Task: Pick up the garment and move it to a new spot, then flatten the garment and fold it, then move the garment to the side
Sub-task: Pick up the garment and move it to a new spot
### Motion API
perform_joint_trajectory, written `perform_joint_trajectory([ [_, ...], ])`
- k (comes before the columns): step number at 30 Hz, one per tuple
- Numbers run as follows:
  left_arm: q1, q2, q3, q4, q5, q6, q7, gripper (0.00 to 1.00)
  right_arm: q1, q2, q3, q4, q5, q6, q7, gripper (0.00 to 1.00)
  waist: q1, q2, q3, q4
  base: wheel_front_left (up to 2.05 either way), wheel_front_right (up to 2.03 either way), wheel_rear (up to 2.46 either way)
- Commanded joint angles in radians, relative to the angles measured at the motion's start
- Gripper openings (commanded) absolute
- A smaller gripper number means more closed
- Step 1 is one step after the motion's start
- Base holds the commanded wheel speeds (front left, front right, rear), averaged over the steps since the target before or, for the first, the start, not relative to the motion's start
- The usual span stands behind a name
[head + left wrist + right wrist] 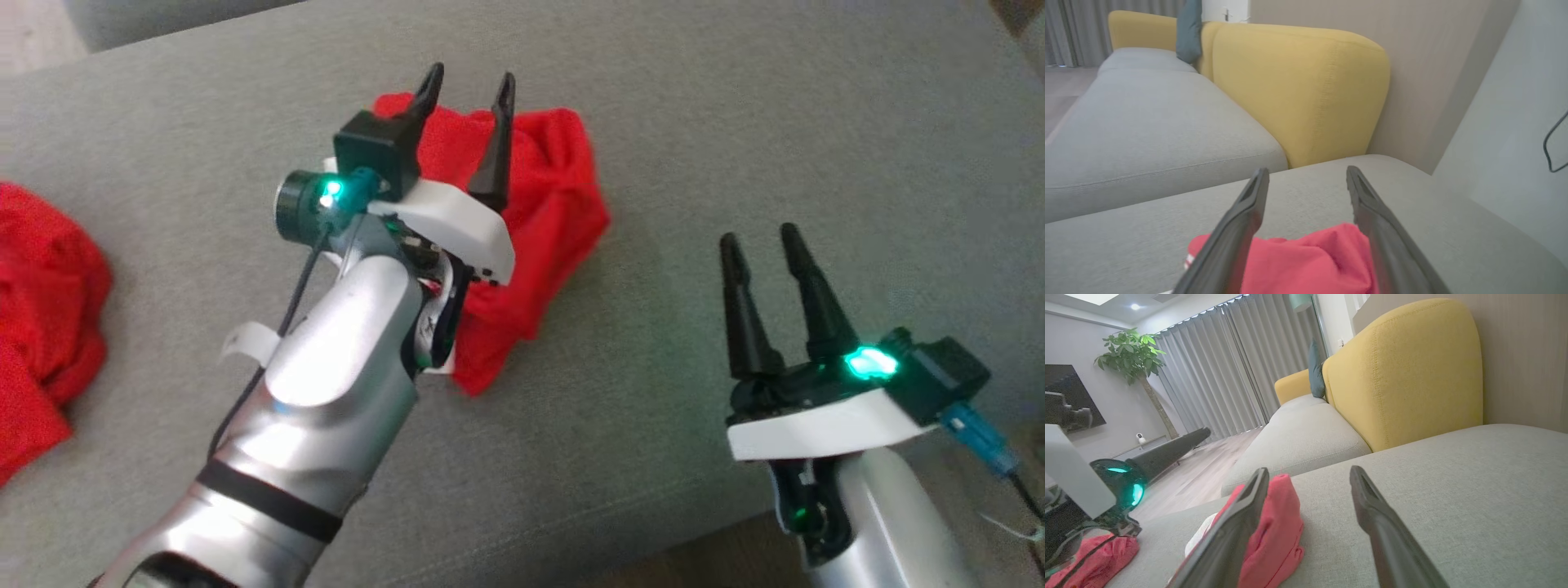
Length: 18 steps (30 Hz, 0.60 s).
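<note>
Garment (555,204), red and crumpled, lies on the grey sofa seat (775,106) directly beneath my left tool (469,75). Its fingers stand spread and grip nothing, and I see cloth below and between them from the wrist. My right tool (761,235) is likewise wide open and empty, with the garment apart on its left. Another red cloth (41,294) sits far left of the left tool.

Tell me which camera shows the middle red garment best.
The head view: it looks down on nearly the whole garment, the left gripper covering part. The left wrist view catches its top between the fingers; the right wrist view, one end.
</note>
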Motion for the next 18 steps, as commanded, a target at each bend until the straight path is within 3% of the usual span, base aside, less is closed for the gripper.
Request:
perform_joint_trajectory([
  [1, -0.065, 0.018, 0.036, -0.025, 0.0, 0.008, -0.012, 1.0, 0.002, -0.004, 0.01, -0.03, 0.002, -0.001, -0.011, 1.0, 0.0, 0.0, -0.017, 0.033, 0.0, 0.0, 0.0],
  [8, -0.015, 0.072, 0.148, -0.092, 0.067, -0.001, -0.013, 1.0, 0.014, -0.004, -0.054, -0.009, -0.036, -0.001, -0.011, 1.0, 0.0, 0.0, -0.072, 0.17, 0.0, 0.0, 0.0],
  [13, 0.117, 0.127, 0.192, -0.149, 0.1, -0.027, -0.013, 1.0, 0.035, -0.004, -0.092, 0.012, -0.066, -0.001, -0.011, 1.0, 0.0, 0.0, -0.118, 0.269, 0.0, 0.0, 0.0],
  [18, 0.301, 0.146, 0.226, -0.233, 0.122, -0.029, -0.013, 1.0, 0.064, -0.004, -0.108, 0.034, -0.091, -0.001, -0.011, 1.0, 0.0, 0.0, -0.161, 0.337, 0.0, 0.0, 0.0],
])
